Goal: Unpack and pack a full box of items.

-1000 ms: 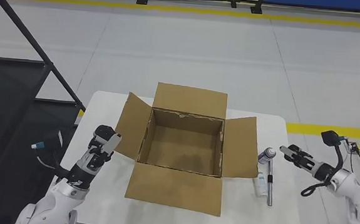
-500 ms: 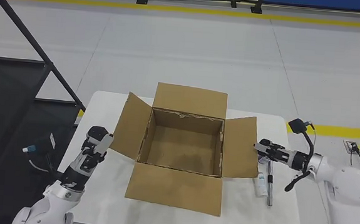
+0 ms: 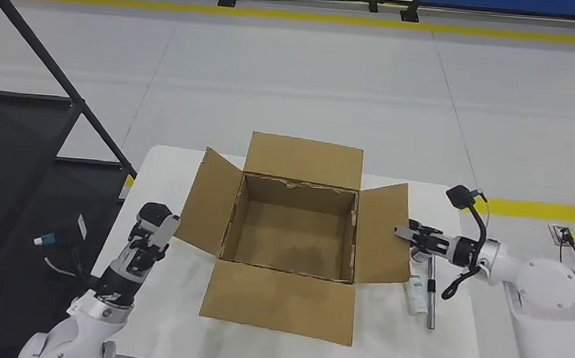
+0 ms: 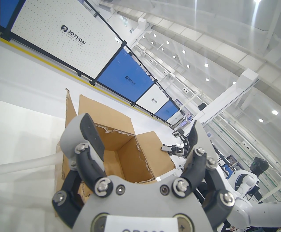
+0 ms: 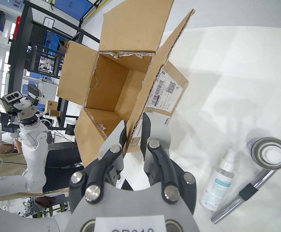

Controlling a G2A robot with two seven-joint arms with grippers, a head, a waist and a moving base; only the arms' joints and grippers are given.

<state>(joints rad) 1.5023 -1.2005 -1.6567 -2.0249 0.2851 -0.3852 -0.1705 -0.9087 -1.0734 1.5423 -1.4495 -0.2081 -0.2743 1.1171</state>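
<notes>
a white counter [image 3: 387, 331] carries a cardboard box [image 3: 289, 234] at its middle, upright, all four flaps folded outward, with nothing inside it. the side under the right flap [image 5: 153, 72] bears printed labels.

the right pincer [image 5: 134, 122] sits at the outer edge of that flap. its two fingers are a little apart and straddle the cardboard. one finger lies against the flap's inner face, and the other stands just clear of the labelled side, so the flap is not clamped.

the left pincer [image 4: 140, 123] hangs over the counter just beside the left flap. it is spread wide and holds nothing.

on the counter to the right of the box, three things lie close together. a metal tube [image 5: 241, 195] with a black grip lies flat. a small clear bottle [image 5: 218, 182] with a white cap lies on its side just beside the tube. a round metal can [image 5: 264, 153] stands upright at the tube's far end.
</notes>
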